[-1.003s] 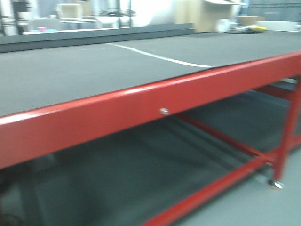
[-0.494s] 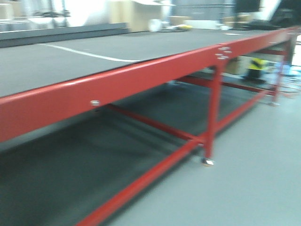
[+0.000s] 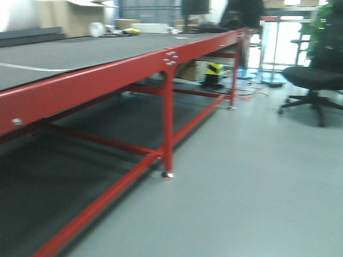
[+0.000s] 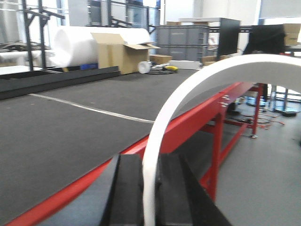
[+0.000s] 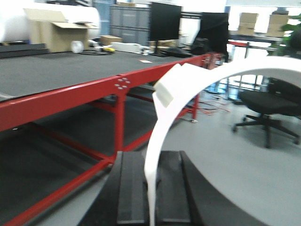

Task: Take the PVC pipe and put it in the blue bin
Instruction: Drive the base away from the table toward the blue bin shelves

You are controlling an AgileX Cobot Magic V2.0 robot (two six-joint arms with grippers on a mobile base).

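Left hand (image 4: 150, 161) is sitting at the bottom of its wrist view, black fingers (image 4: 129, 188) pressing close on both sides of a white curved arc (image 4: 188, 92) that is rising and bending to the right. Cannot tell if the hand is clamping it or just flanking it. Right hand (image 5: 153, 159) is showing the same: black fingers (image 5: 131, 188) tight beside a white arc (image 5: 235, 69) with a small flat tab on it, grip state cannot be told. Cannot tell whether either arc is the PVC pipe. Beyond the hands, the long desk (image 3: 107, 75) with red frame and dark top is running away rightward, a thin white line (image 4: 94, 109) crossing its top. Grey floor (image 3: 257, 187) is lying to the right. Farther off, a black office chair (image 3: 313, 80) is standing on the floor, with a cardboard box (image 4: 117, 54) and a dark monitor (image 5: 164, 21) at the desk's far end.
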